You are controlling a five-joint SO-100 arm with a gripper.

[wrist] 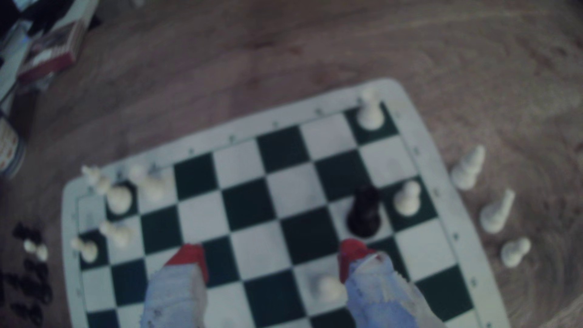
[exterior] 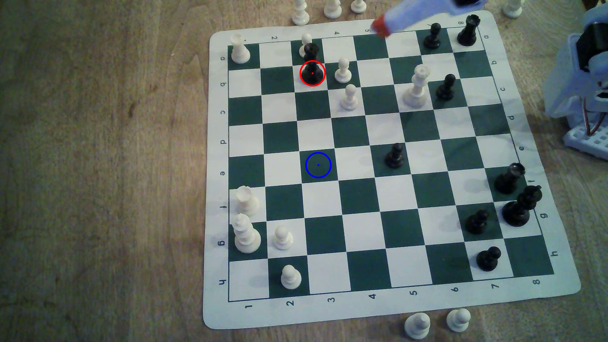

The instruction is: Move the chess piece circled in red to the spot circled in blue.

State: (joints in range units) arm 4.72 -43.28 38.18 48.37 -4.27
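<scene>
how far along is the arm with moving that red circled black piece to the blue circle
Nothing looks done: the black queen stands on its red-ringed white square, and the blue-ringed square is bare. In hand: the gripper is open, short of the queen, holding nothing. Left: grasp, carry, set down.

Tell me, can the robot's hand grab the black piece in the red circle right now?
Probably yes. The hand is open and holds nothing, and the black piece stands upright. But a white pawn sits close behind it and another white pawn beside it, so the fingers must squeeze in carefully.

Green-and-white chequered board (exterior: 358, 197); black queen (exterior: 312, 65)
</scene>
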